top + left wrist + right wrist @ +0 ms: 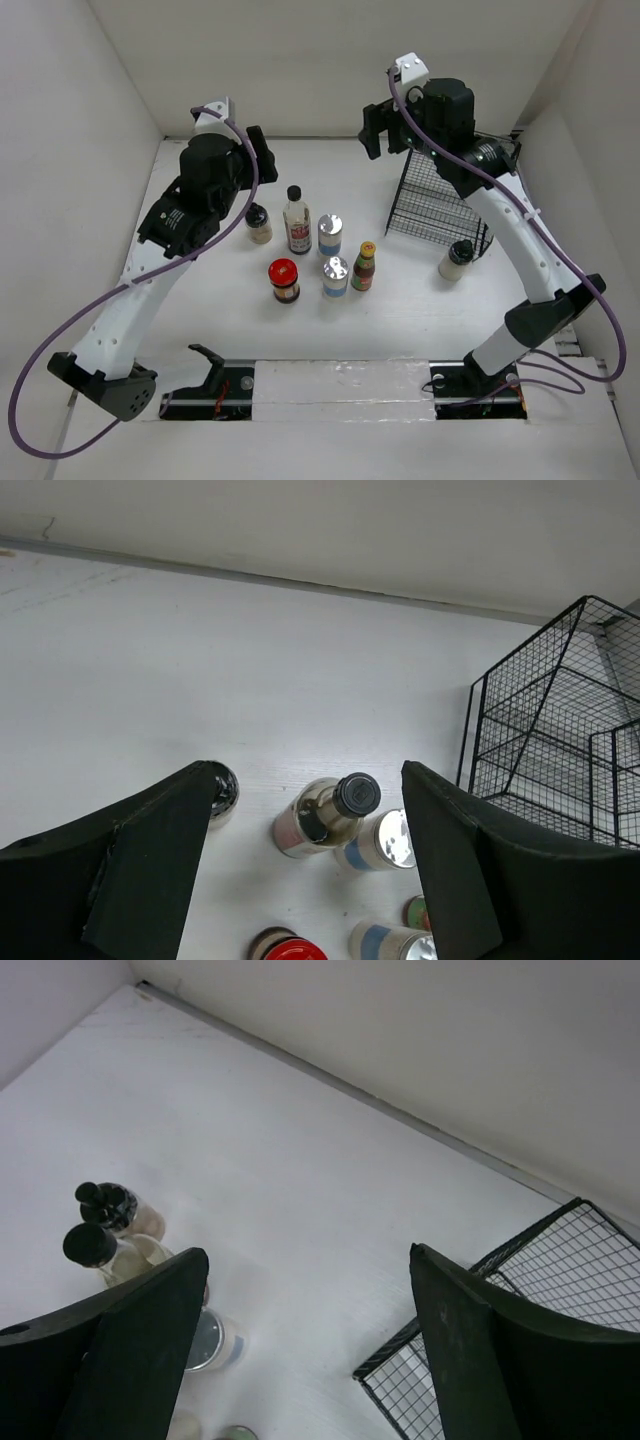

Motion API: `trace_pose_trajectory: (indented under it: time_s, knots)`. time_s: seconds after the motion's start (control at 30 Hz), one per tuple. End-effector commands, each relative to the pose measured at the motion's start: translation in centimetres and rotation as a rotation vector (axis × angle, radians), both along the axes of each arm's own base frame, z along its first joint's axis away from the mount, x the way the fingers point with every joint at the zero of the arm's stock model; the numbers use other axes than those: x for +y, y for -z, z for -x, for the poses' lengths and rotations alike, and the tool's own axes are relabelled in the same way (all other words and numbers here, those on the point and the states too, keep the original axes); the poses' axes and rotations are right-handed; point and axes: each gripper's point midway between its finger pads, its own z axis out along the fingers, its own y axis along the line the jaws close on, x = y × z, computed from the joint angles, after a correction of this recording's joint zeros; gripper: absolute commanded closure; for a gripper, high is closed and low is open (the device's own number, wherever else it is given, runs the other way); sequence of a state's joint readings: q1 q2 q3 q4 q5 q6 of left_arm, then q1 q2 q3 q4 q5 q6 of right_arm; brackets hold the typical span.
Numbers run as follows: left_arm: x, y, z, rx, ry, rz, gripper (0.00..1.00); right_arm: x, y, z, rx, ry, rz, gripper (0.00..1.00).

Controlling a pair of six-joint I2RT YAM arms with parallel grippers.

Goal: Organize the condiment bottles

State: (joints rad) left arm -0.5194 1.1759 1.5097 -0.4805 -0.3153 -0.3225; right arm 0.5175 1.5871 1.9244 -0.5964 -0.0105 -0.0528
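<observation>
Top external view: nearest row on the white surface (400,320) is a red-lidded dark jar (284,280), silver-lidded blue-labelled jar (335,276) and small red sauce bottle (364,266), all upright. Off right, a pale dark-capped jar (457,260) stands just beside the black wire rack (435,205). Next row back: second silver-lidded jar (330,235), tall clear black-capped bottle (297,220), second pale dark-capped jar (259,224). Farthest, both raised: left fingers (150,860) spread wide, empty, over the cluster; right fingers (130,1340) wide, empty, by the rack's far-left corner.
</observation>
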Motion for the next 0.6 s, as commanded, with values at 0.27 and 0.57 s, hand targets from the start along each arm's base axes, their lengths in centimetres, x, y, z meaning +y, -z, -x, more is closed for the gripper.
trace_pose_trajectory:
  time_s: [0.27,0.57]
  knots:
    - [1.6,-2.7,0.4,-0.074,-0.102,0.105,0.75,3.7,-4.3,-0.4,-0.122,-0.073,-0.031,1.0]
    - [4.1,-0.4,0.3,0.016,-0.317,0.151,0.57,9.7,0.1,-3.0,-0.063,-0.268,-0.011,0.19]
